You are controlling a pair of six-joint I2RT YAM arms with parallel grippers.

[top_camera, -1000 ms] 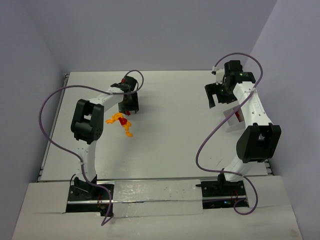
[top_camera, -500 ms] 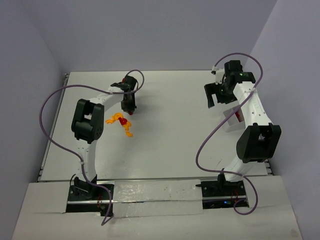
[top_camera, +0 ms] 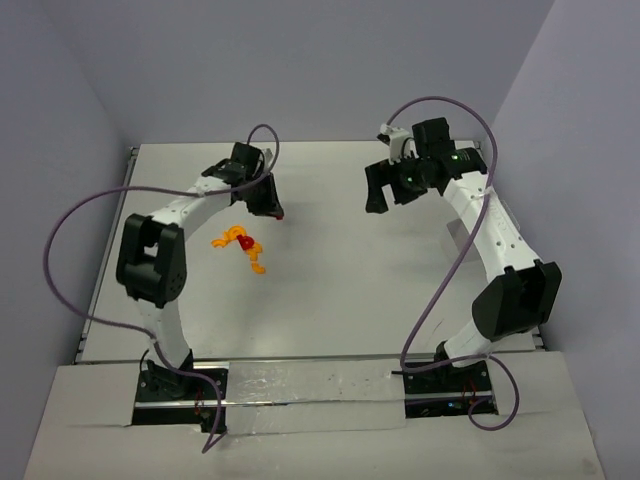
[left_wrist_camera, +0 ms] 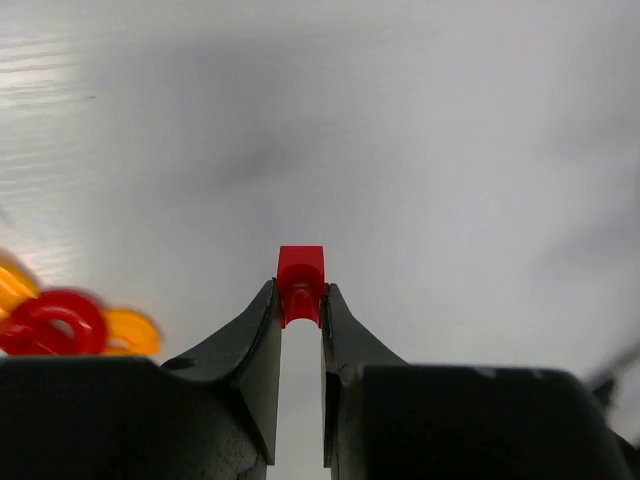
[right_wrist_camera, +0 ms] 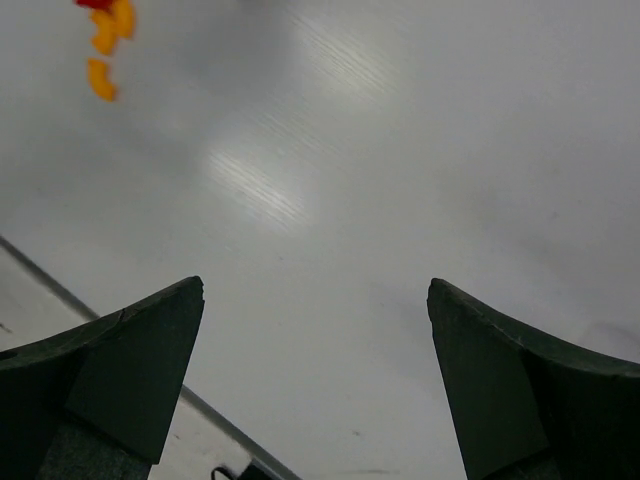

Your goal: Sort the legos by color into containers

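Observation:
My left gripper is shut on a small red lego, pinched at the very fingertips and held above the table, just right of the pile. The remaining legos, red and orange-yellow, lie in a small heap on the white table; a red ring-shaped one and an orange one show at the lower left of the left wrist view. My right gripper hangs open over the table's back middle with nothing between its fingers. Orange legos show far off in its view. A pale container stands at the table's right, partly hidden behind the right arm.
Purple cables loop from both arms. The table's left edge has a metal rail. Grey walls enclose the back and sides.
My left gripper closed on the red lego and lifted it up and to the right of the pile. The right arm swung left toward the table's middle, still open.

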